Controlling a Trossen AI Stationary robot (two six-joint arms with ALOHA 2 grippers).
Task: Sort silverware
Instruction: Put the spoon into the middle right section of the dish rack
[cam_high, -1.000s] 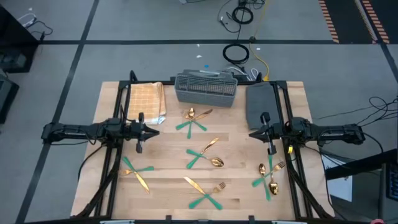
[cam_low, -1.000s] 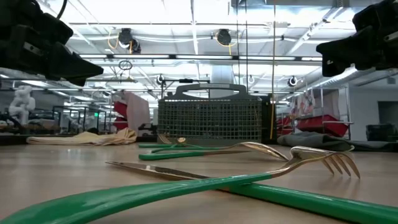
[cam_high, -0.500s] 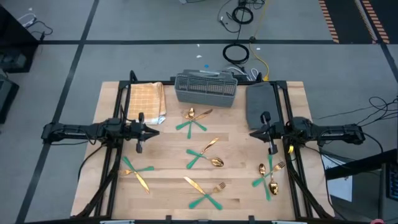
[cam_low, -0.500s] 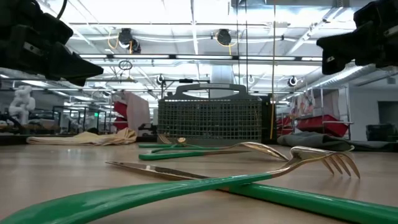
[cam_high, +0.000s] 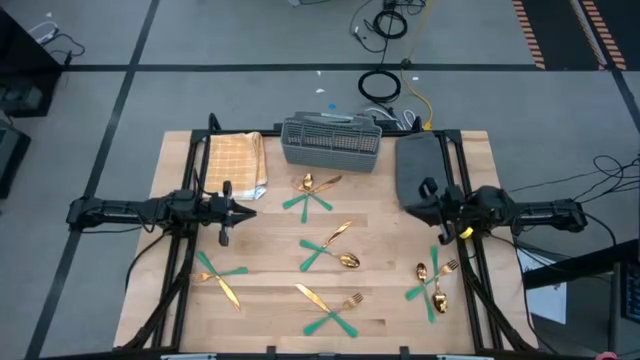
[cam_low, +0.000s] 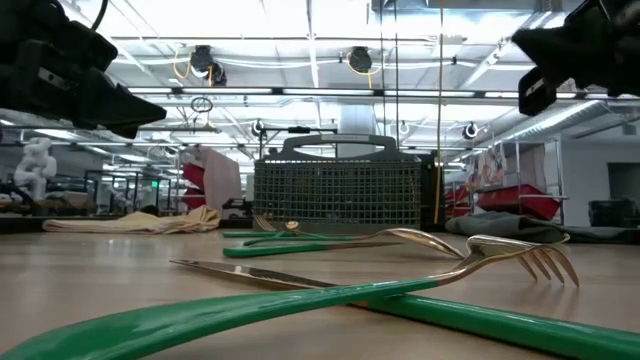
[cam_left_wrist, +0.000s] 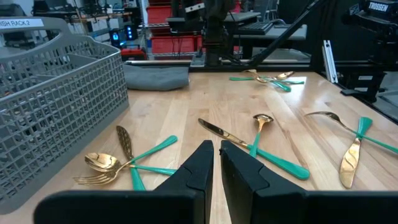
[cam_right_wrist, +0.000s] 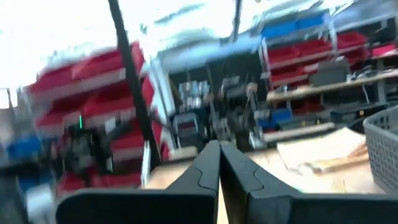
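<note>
Silverware with gold heads and teal handles lies on the wooden table in crossed clusters: one by the basket, one mid-table, one near left, one at the front, one near right. My left gripper hovers level at the left, pointing toward the right edge, its fingers a narrow slit apart with nothing between. My right gripper hovers at the right, shut and empty, tipped upward. The nearest cluster lies ahead of the left fingers.
A grey slotted cutlery basket stands at the far middle edge. A tan checked cloth lies far left and a dark grey pad far right. Bare wood shows between the clusters. Black frame rails run along both table sides.
My right gripper has tipped its fingers upward and rolled about its own axis, rising slightly; its wrist view now looks into the room above the table. It stayed shut. The silverware has not moved.
</note>
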